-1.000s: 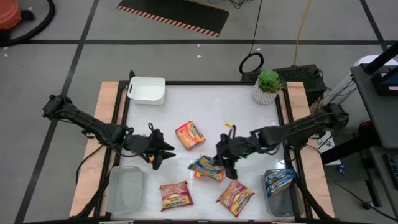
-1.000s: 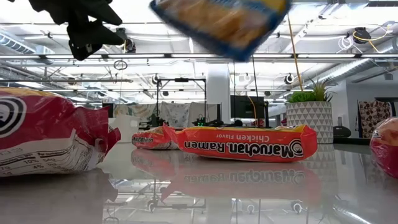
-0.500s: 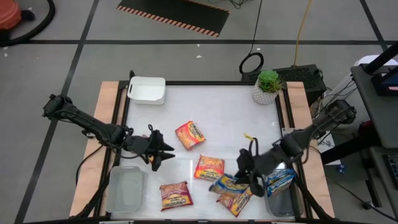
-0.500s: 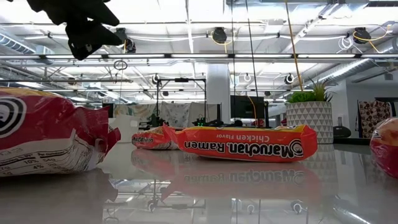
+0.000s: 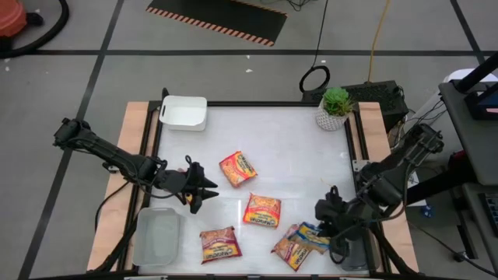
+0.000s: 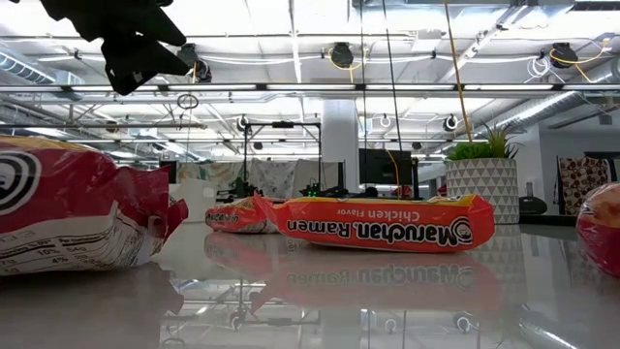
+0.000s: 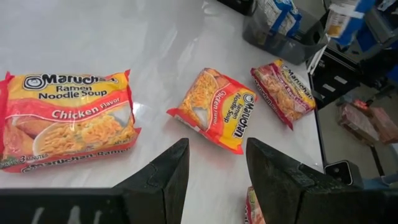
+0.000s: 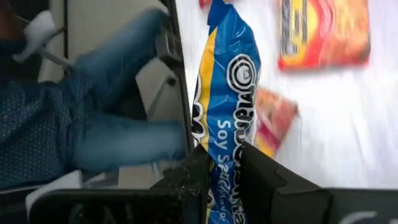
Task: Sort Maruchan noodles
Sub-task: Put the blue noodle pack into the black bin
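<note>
Your right end effector (image 5: 331, 237) had carried the blue-and-yellow plastic Soy Sauce ramen packet (image 5: 313, 235) from the middle of the white table (image 5: 288, 140) to its near right corner in the space of a second, and it was clamped narrow on that packet, pinched between the dark fingers (image 8: 264, 171) in the right wrist view. The packet hung just beside the dark grey plastic bin (image 5: 354, 253) at that corner, above the lower orange-red packet (image 5: 289, 249), not yet released. By the look of it, one blue packet was a short move from being sorted with its kind.

Lifting it off had uncovered the orange-red Chicken flavour packet (image 5: 263, 210) lying flat mid-table. Two more orange-red packets lay apart from it: one farther back (image 5: 238, 168), one near the front edge (image 5: 220, 243).

Your left end effector (image 5: 196, 189) hovered over the left half of the table, fingers (image 7: 163, 180) partly apart and holding nothing, with a clear bin (image 5: 158, 237) near it at the front left corner.

Room was tight on the right: the arm worked close to the table's wooden side rail (image 5: 373, 144), and a person's denim-clad leg (image 8: 112, 134) showed just beyond the table's front edge. The table's back half stood open, bearing only a white bin (image 5: 184, 113) and a potted plant (image 5: 334, 109) at the rear corners and the farther orange-red packet.
</note>
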Motion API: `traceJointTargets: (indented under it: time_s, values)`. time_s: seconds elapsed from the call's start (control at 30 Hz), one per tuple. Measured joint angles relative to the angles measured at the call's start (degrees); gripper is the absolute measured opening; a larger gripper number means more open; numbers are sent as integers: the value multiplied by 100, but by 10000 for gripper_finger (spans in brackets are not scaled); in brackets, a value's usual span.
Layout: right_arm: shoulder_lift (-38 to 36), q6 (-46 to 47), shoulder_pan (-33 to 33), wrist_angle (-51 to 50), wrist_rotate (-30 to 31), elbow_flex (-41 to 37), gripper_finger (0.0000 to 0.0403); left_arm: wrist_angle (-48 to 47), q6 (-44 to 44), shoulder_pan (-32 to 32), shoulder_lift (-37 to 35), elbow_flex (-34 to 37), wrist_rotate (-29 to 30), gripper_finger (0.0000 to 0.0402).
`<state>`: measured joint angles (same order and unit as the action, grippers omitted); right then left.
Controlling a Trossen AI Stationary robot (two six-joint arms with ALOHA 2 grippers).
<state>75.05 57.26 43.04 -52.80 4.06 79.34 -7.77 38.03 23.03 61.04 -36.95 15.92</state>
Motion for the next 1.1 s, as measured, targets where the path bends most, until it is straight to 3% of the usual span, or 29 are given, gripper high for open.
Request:
traceJointTargets:
  time_s: [0.13,0.3,0.73,1.1]
  values:
    - [2,499,203,-540,-479,27,54,0,8,0,0,0,5,163]
    - [1,356,563,-694,-1043,-33,54,-11,12,0,0,0,7,163]
    - [1,677,1076,-1298,-873,-330,54,-15,43,0,2,0,7,163]
    - [4,538,1271,-1286,-1482,-895,54,-17,43,0,2,0,24,163]
